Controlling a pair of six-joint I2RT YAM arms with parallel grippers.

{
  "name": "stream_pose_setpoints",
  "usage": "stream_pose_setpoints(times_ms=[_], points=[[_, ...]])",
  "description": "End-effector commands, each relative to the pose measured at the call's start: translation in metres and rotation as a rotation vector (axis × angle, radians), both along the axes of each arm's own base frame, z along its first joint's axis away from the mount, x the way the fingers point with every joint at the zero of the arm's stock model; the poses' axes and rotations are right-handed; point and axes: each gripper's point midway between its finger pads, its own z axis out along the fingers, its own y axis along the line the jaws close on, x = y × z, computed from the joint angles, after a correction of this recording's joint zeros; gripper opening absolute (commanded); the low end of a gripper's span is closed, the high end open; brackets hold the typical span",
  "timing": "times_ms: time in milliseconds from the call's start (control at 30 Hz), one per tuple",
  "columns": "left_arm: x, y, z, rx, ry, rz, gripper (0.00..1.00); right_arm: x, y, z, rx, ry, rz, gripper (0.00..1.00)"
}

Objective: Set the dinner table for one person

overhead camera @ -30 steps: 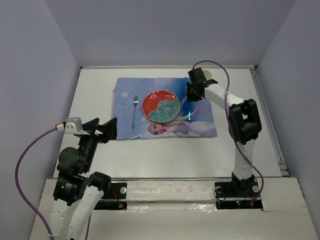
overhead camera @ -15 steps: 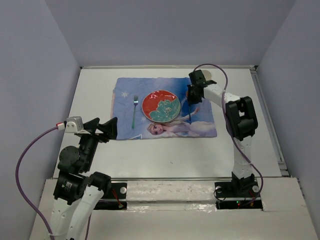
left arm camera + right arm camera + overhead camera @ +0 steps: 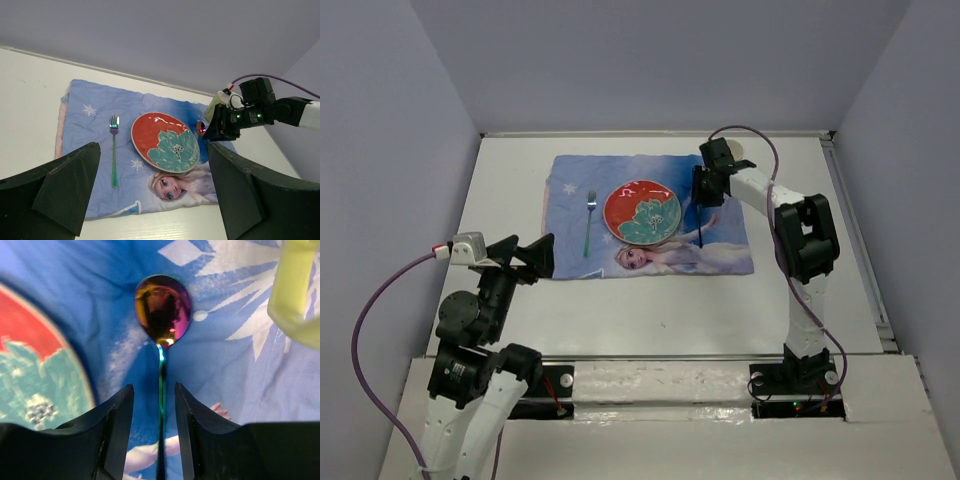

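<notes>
The white dinner table [image 3: 650,310] carries a blue princess placemat [image 3: 720,255]. On the placemat lie a red and teal plate [image 3: 642,212], a green-handled fork [image 3: 588,225] to its left and an iridescent spoon [image 3: 699,228] to its right. My right gripper [image 3: 703,192] hangs low over the spoon. In the right wrist view the spoon [image 3: 162,307] lies on the cloth, its handle running between the parted fingers of the gripper [image 3: 154,390], with a gap on each side. My left gripper [image 3: 535,258] is wide open and empty above the near left of the table, also in its own view [image 3: 152,150].
A yellow-green cup [image 3: 297,295] stands at the placemat's far right corner, just behind my right wrist; it also shows in the left wrist view [image 3: 215,102]. Walls close the table at the back and sides. A raised rail runs along the right edge [image 3: 860,250].
My right gripper has come down slightly above the spoon. The spoon now lies flat on the placemat. The left arm has not moved.
</notes>
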Motion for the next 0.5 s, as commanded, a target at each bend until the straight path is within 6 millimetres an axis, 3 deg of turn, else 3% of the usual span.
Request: stream_pose_setpoints(times_ms=[0, 33, 67, 100, 133, 200, 233, 300, 333, 433, 467], points=[[0.005, -0.001, 0.008, 0.011, -0.031, -0.002, 0.99, -0.001, 0.015, 0.091, 0.156, -0.179, 0.058, 0.45], [0.005, 0.000, 0.007, 0.012, -0.030, 0.003, 0.99, -0.004, 0.026, 0.107, 0.222, -0.218, 0.101, 0.45], [0.006, 0.001, 0.007, 0.016, -0.027, 0.008, 0.99, -0.020, 0.026, 0.125, 0.258, -0.249, 0.122, 0.45], [0.007, 0.001, 0.006, 0.016, -0.024, 0.009, 0.99, -0.018, 0.031, 0.130, 0.280, -0.266, 0.135, 0.45], [0.007, 0.002, 0.006, 0.019, -0.023, 0.013, 0.99, -0.037, 0.033, 0.149, 0.306, -0.307, 0.163, 0.45], [0.010, 0.003, 0.004, 0.022, -0.013, 0.023, 0.99, -0.053, 0.042, 0.178, 0.340, -0.414, 0.201, 0.45], [0.010, 0.005, 0.004, 0.024, -0.011, 0.030, 0.99, -0.074, 0.034, 0.193, 0.355, -0.466, 0.210, 0.46], [0.012, 0.006, 0.004, 0.027, -0.005, 0.040, 0.99, -0.096, 0.037, 0.222, 0.398, -0.561, 0.256, 0.46], [0.012, 0.006, 0.004, 0.028, -0.004, 0.040, 0.99, -0.121, 0.029, 0.241, 0.424, -0.622, 0.274, 0.46], [0.015, 0.004, 0.002, 0.032, 0.004, 0.034, 0.99, -0.156, 0.016, 0.278, 0.464, -0.759, 0.304, 0.48], [0.015, 0.002, 0.003, 0.036, 0.002, 0.024, 0.99, -0.180, 0.005, 0.296, 0.475, -0.834, 0.314, 0.49]])
